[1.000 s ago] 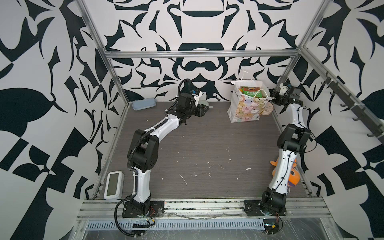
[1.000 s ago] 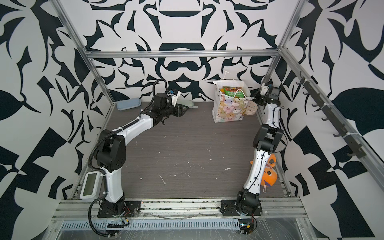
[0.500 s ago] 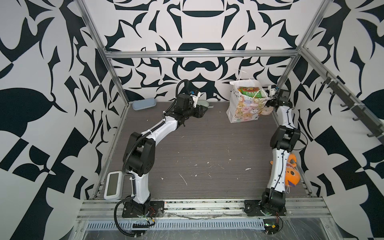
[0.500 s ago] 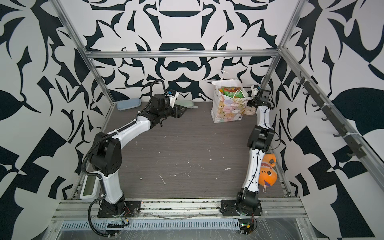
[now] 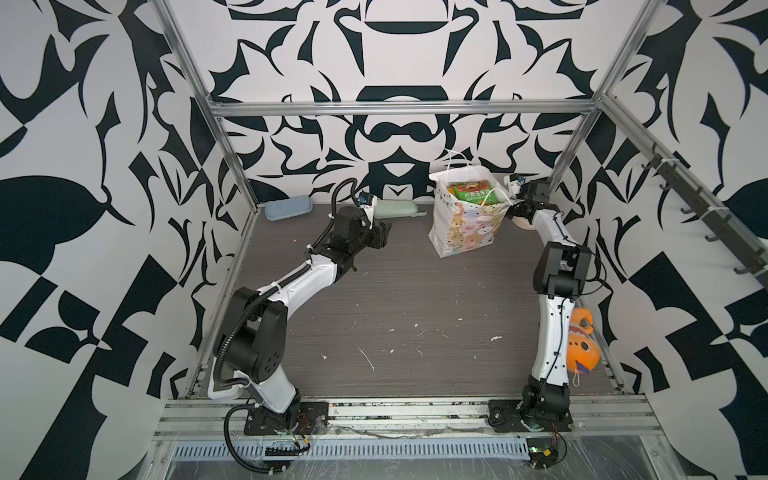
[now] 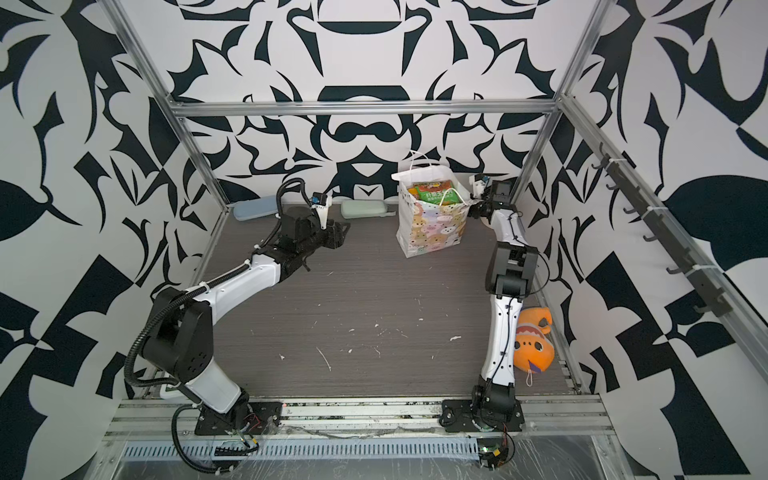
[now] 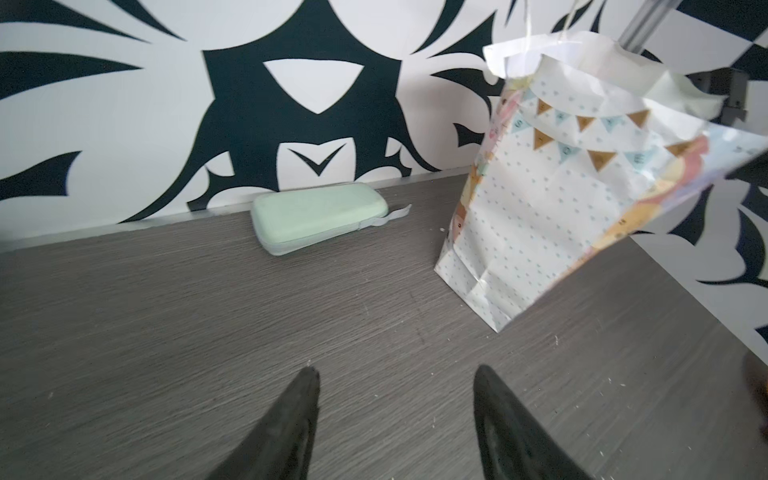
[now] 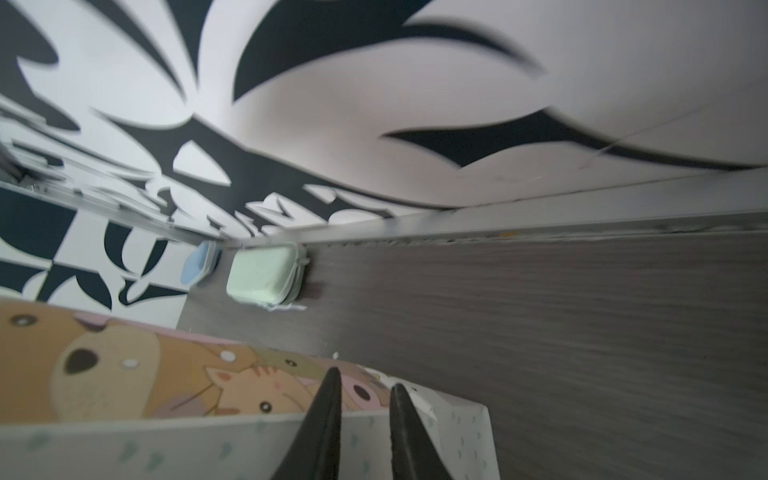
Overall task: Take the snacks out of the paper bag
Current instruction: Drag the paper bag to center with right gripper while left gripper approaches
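Pulling creased paper bag [image 5: 465, 224] along by its rim, right gripper [image 8: 365, 380] narrow; left gripper [image 7: 395, 372] wide.

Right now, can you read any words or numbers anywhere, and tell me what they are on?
No text here is clear enough to quote.
Green snack packet sticking out of the paper bag: white characters, too small to read.
Pennant flags printed on the bag's dotted side: a letter on each, too blurred to read.
Nothing else in these views shows any writing or number that I can make out.
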